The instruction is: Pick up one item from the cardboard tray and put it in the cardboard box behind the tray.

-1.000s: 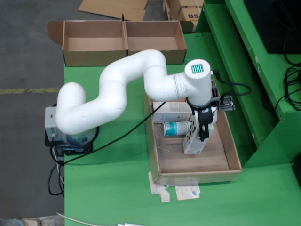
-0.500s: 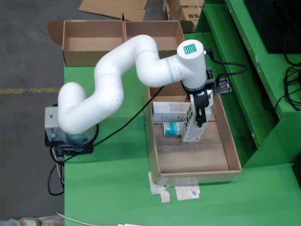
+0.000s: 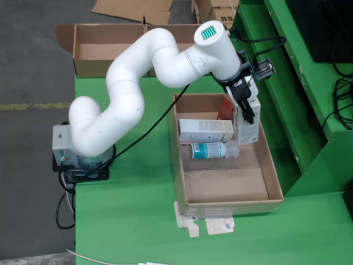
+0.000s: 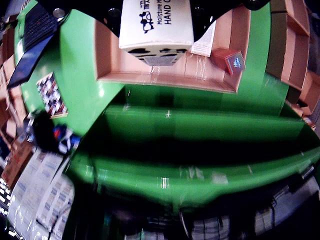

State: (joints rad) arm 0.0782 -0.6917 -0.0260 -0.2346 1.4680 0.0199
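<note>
The gripper [image 3: 246,110] is clenched on the white carton [image 3: 247,126], hanging long axis down over the tray [image 3: 220,205]'s far end, and the cardboard box [image 3: 110,51] lies further back-left in the fixed view.

A tall white carton [image 3: 247,122] hangs upright above the cardboard tray's [image 3: 274,182] far right corner.

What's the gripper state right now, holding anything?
Gripper: jaws closed on the white carton, lifted above the cardboard tray.
</note>
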